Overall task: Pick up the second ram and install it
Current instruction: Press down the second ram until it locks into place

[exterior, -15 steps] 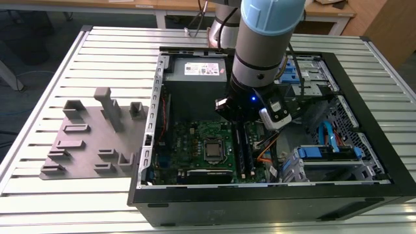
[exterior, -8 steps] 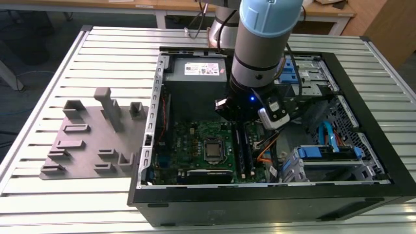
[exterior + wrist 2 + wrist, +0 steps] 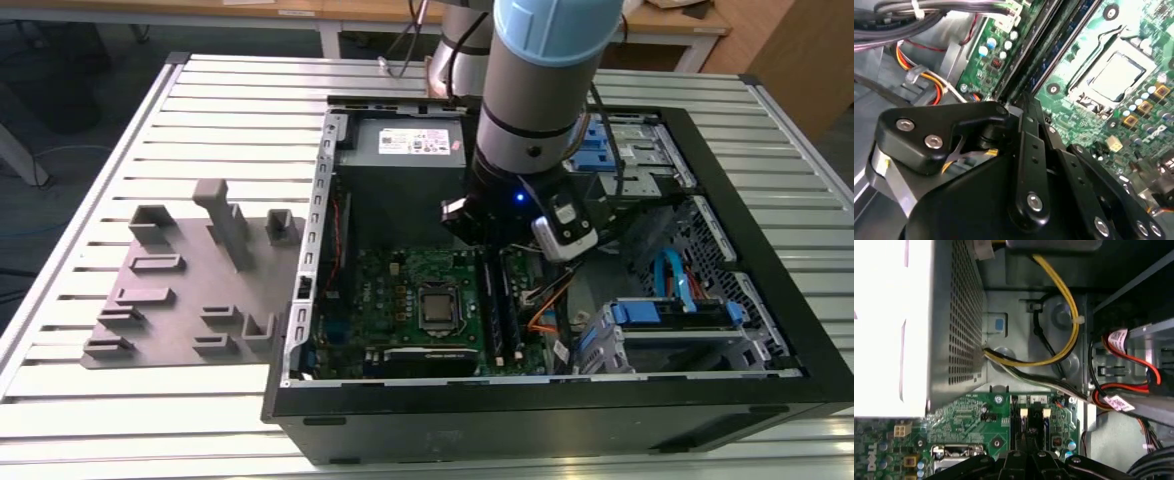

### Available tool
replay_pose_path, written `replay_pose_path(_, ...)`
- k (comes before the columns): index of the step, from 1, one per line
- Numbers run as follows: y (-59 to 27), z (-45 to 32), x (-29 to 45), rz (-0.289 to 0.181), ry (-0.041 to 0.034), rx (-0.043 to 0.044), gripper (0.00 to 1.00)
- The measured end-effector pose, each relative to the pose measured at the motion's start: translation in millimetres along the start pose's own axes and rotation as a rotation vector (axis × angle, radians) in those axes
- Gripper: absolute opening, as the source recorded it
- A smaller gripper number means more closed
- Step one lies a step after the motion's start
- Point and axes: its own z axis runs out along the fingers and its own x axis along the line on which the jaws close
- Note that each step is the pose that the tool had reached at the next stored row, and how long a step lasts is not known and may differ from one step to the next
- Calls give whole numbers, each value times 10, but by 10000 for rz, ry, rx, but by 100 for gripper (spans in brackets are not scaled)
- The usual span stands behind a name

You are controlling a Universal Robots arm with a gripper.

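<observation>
My gripper (image 3: 1029, 102) is low inside the open computer case (image 3: 534, 400), over the long black memory slots (image 3: 497, 305) beside the processor socket (image 3: 1114, 75). Its black fingers (image 3: 1024, 454) stand close together, shut on nothing, near the second ram (image 3: 1054, 55). The ram is a thin dark stick with bluish marks, lying in line with a slot. In the first wrist view the ram (image 3: 1024, 432) runs from the fingertips toward a white slot latch (image 3: 1024, 412). In the exterior view the arm's wrist (image 3: 527, 215) hides the fingertips.
A grey fixture (image 3: 187, 290) with upright posts lies on the slatted table at the exterior view's left. The power supply (image 3: 894, 325) and yellow cables (image 3: 1069, 315) sit past the slots. Red and orange wires (image 3: 929, 82) and a blue drive cage (image 3: 667, 310) flank the gripper.
</observation>
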Motion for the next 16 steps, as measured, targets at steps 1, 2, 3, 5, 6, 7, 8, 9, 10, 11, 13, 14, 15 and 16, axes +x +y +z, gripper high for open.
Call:
replay_pose_path(1,-29,-2,1,-1,0,21,7)
replay_pose_path(2,-58,-3,2,-1,-1,39,7)
replay_pose_path(3,-91,-6,3,-2,0,60,7)
replay_pose_path(5,-154,-8,6,-3,0,103,7)
replay_pose_path(6,-185,-7,7,-4,-1,134,7)
replay_pose_path(7,-214,-8,8,-5,-2,172,7)
replay_pose_path(8,-243,-9,9,-6,-1,215,7)
replay_pose_path(9,-272,-9,9,-8,-2,254,7)
replay_pose_path(10,-307,-8,10,-8,-2,286,7)
replay_pose_path(11,-338,-7,10,-9,-3,319,7)
replay_pose_path(13,-399,-8,9,-12,-3,393,7)
replay_pose_path(14,-429,-8,9,-13,-3,437,7)
replay_pose_path(15,-460,-8,9,-15,-4,480,7)
replay_pose_path(16,-492,-8,9,-15,-4,521,7)
